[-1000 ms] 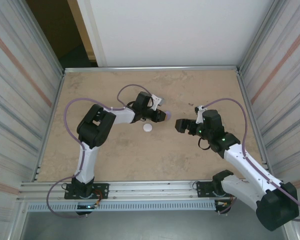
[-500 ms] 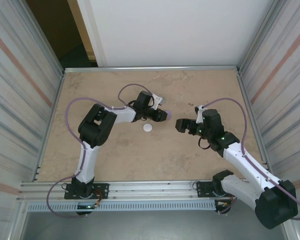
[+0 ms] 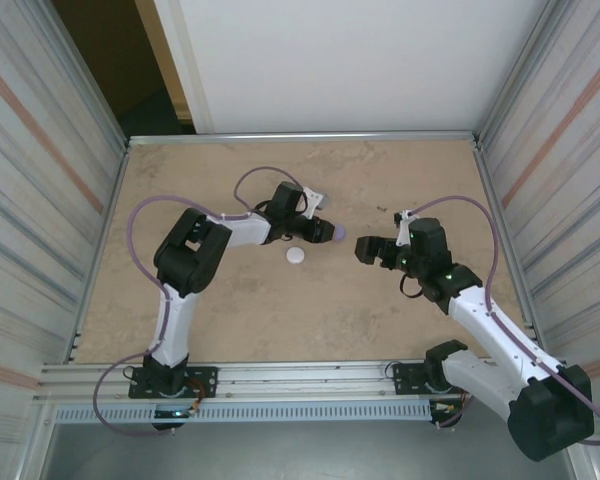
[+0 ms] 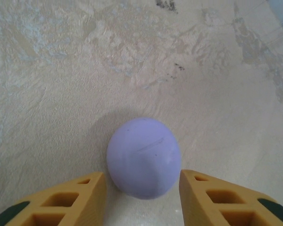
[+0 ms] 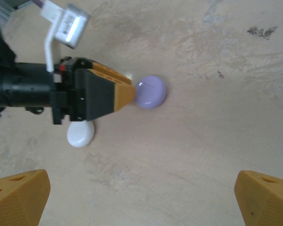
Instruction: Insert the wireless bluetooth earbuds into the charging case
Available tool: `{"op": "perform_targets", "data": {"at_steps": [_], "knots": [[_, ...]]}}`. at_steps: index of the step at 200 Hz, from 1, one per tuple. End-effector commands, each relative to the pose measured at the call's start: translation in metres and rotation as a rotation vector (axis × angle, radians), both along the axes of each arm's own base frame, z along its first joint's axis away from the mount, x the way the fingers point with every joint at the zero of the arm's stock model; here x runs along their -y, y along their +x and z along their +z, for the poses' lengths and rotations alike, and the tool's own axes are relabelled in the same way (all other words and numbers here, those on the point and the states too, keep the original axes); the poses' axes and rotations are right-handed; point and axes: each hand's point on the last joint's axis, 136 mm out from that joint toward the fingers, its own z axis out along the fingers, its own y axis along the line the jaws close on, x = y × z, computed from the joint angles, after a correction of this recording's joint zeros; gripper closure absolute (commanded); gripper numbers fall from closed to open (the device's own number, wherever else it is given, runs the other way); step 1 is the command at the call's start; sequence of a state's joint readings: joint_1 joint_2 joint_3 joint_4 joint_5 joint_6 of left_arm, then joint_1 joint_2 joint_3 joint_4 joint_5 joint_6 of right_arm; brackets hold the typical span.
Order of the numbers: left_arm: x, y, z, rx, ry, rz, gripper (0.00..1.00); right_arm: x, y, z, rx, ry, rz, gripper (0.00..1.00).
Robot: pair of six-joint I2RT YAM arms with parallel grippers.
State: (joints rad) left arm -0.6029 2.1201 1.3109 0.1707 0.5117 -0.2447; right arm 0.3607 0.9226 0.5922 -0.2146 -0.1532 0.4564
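A closed, pebble-shaped purple charging case lies on the table near the middle. My left gripper is open around its near end, with a yellow finger on each side and a thin gap to the case on both. My right gripper is wide open and holds nothing, a short way right of the purple case and facing it. The earbuds are hidden.
A closed white case lies just in front of the left gripper's body. Metal walls stand on both sides of the beige tabletop, and a rail runs along its near edge.
The left jaws have opened off the purple case, which now rests free on the table. The right gripper has drawn back slightly to the right.
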Motion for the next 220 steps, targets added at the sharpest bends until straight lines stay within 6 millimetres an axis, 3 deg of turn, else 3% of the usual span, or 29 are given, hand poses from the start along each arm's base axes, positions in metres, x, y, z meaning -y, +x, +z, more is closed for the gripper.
{"op": "perform_targets", "data": {"at_steps": [1,43,92,180,220], "knots": [[-0.003,0.004,0.05,0.094,-0.057,0.013,0.55,0.006,0.002,0.014,0.032,-0.027,0.001,0.01],[-0.013,-0.003,0.099,0.198,-0.098,0.031,0.53,0.022,0.005,0.03,0.074,-0.07,-0.025,0.01],[-0.048,-0.021,0.149,0.38,-0.055,0.084,0.48,0.056,0.011,0.056,0.136,-0.099,-0.136,0.01],[-0.142,-0.042,0.183,0.643,0.165,0.33,0.29,0.107,0.006,0.079,0.216,-0.106,-0.355,0.01],[-0.194,-0.052,0.192,0.709,0.204,0.483,0.22,0.127,0.004,0.081,0.268,-0.101,-0.423,0.01]]}}
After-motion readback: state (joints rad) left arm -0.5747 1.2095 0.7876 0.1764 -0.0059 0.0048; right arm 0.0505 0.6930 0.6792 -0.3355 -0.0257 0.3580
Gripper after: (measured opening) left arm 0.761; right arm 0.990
